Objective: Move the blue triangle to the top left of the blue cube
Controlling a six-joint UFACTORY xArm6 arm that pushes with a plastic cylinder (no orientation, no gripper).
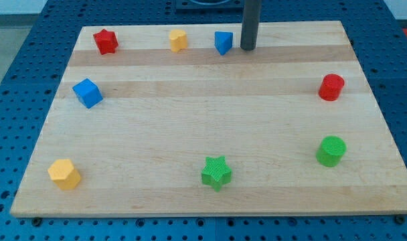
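Observation:
The blue triangle [223, 42] sits near the view's top edge of the wooden board, a little right of centre. The blue cube [88, 92] lies at the view's left, well below and left of the triangle. My tip [248, 48] rests on the board just to the right of the blue triangle, a small gap apart from it. The dark rod rises straight up out of the view's top.
A red star [105, 41] and a yellow block [179, 40] lie left of the triangle along the top. A red cylinder [331, 87] and a green cylinder [331, 150] are at the right. A green star [217, 172] and a yellow block [63, 174] lie near the bottom.

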